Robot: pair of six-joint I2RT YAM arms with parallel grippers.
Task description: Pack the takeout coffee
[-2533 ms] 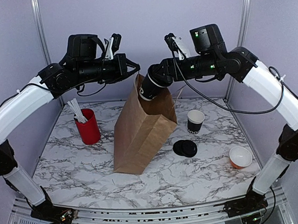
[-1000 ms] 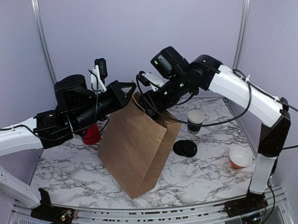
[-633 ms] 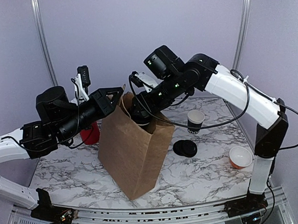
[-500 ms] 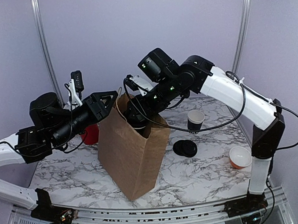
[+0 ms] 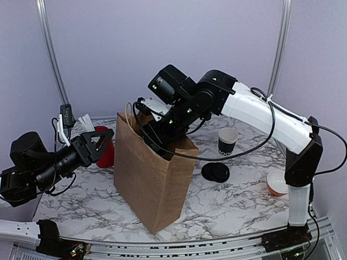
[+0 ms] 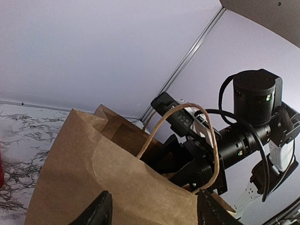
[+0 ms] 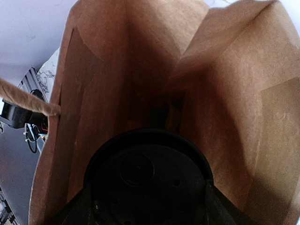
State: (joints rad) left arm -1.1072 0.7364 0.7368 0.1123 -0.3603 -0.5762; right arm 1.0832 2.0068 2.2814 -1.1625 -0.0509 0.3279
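The takeout coffee point(image 7: 147, 180) fills the lower part of the right wrist view, its black round lid facing the camera. My right gripper point(image 7: 147, 201) is shut on it, with a finger against each side of the cup. Both are inside the upright brown paper bag point(image 5: 153, 177). In the top view the right arm point(image 5: 248, 105) reaches down into the bag's mouth and the cup is hidden. My left gripper point(image 5: 100, 146) stands open to the left of the bag, apart from it. Its fingertips point(image 6: 99, 212) frame the bag's outer wall.
The bag's paper handle point(image 6: 206, 140) loops up beside the right wrist. A red cup of white sticks point(image 5: 106, 150) stands behind the left gripper. Right of the bag are an open black cup point(image 5: 227, 140), a stack of black lids point(image 5: 215, 172) and an orange bowl point(image 5: 279, 181).
My left gripper opened, let go of the bag's top edge and pulled back to the left. The right arm lowered the cup deeper into the bag, which now stands upright.
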